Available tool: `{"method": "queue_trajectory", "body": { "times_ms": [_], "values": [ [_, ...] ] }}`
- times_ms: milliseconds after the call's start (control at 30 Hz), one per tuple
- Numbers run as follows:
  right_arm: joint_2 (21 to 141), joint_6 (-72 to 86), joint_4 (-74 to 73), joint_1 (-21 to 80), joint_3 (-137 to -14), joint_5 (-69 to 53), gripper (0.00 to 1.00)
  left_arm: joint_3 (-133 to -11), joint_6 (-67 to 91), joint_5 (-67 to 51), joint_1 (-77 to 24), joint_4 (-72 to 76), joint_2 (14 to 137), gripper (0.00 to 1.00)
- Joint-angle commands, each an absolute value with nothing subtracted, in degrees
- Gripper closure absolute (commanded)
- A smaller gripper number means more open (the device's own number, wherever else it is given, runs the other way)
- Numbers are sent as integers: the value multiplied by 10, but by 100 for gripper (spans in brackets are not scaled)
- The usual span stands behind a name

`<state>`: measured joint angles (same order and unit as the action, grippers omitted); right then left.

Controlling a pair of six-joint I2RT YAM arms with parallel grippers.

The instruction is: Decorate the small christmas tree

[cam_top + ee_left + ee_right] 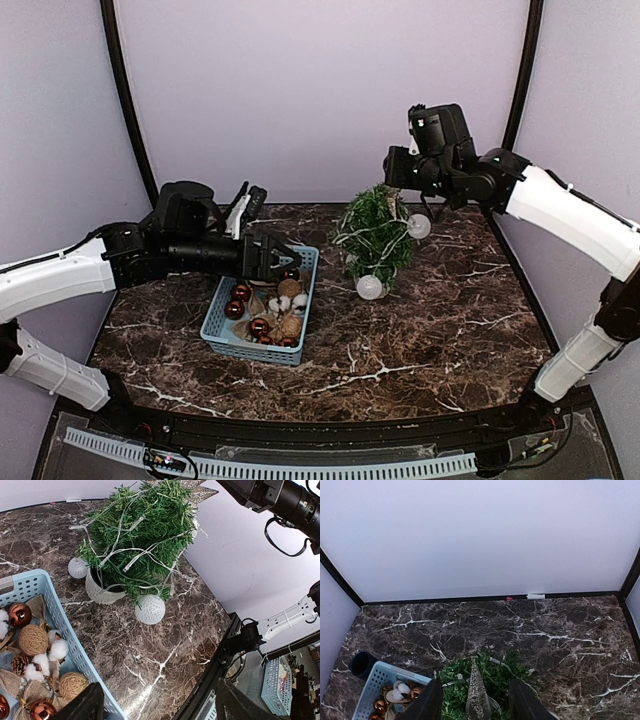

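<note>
The small christmas tree stands in a white pot at the back middle of the marble table. White cord is strung through it and three white balls hang on it. A glittery silver star sits at its top. My right gripper hovers over the treetop, open. The star's point stands between its fingers, touching neither. My left gripper is open and empty above the right end of the blue basket.
The basket holds copper baubles, twine balls, cotton puffs, pine cones and burlap. Purple walls close in the back and sides. The right arm reaches over the tree from the right.
</note>
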<state>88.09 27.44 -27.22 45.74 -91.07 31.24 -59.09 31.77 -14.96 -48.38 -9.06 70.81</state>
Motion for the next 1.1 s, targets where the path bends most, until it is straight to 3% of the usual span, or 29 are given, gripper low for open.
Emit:
{"method": "queue_trajectory", "body": {
  "times_ms": [0,300,667,1067],
  "values": [
    [852,269,-272,456,-936,312,46,-585,318,-146,-479,-85,691,21],
    [825,275,-284,455,-939,294,29,-580,321,-110,-479,-99,677,21],
    [629,289,-267,454,-784,153,21,-496,364,-41,-479,-186,620,23],
    [539,376,-217,454,-593,102,23,-451,454,-52,-436,-112,735,49]
  ]
}}
